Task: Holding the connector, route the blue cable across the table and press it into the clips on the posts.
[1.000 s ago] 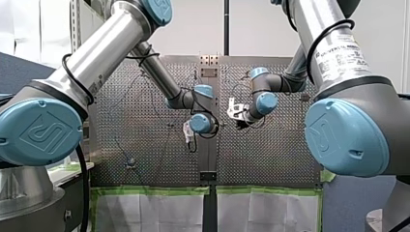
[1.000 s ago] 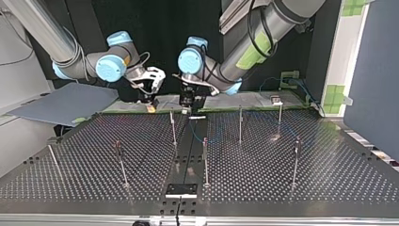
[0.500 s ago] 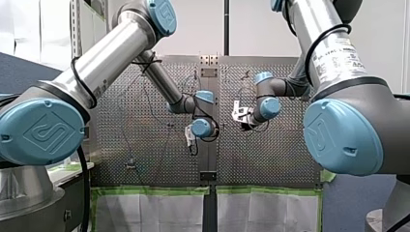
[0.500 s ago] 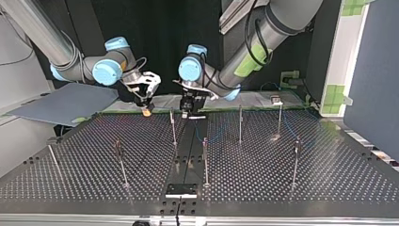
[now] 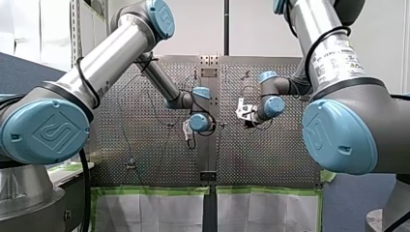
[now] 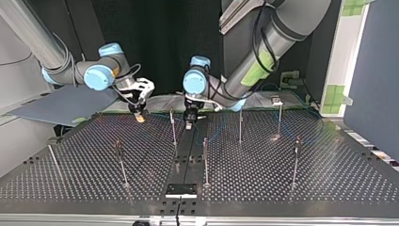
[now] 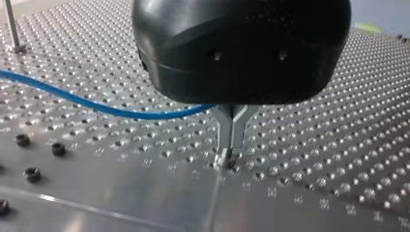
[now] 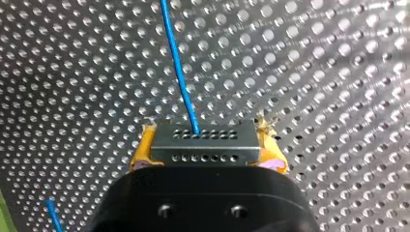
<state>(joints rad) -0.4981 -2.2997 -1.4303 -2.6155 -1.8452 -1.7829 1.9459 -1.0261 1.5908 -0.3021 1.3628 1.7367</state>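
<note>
My right gripper [image 8: 206,139] is clamped on the connector [image 8: 217,147], a flat grey block with two rows of small round holes, squeezed from both ends by the yellow pads [image 8: 141,152]. The blue cable [image 8: 178,67] leaves the upper row of holes and runs straight ahead of that gripper, a thin smooth line above the perforated table [image 6: 282,179]. In the left wrist view the cable comes in from the side, sags in a shallow curve close to the dimpled metal, and meets my left gripper [image 7: 227,157] where its metal fingers [image 7: 231,128] start under the rounded black housing. Those fingers are together, with their tips just at the table. I cannot tell whether they pinch the cable. In the top view my right gripper hangs at the upper left of the table and my left gripper at the upper middle, with one of the slim upright posts [image 6: 173,127] between them. The other posts stand further out on the table.
</note>
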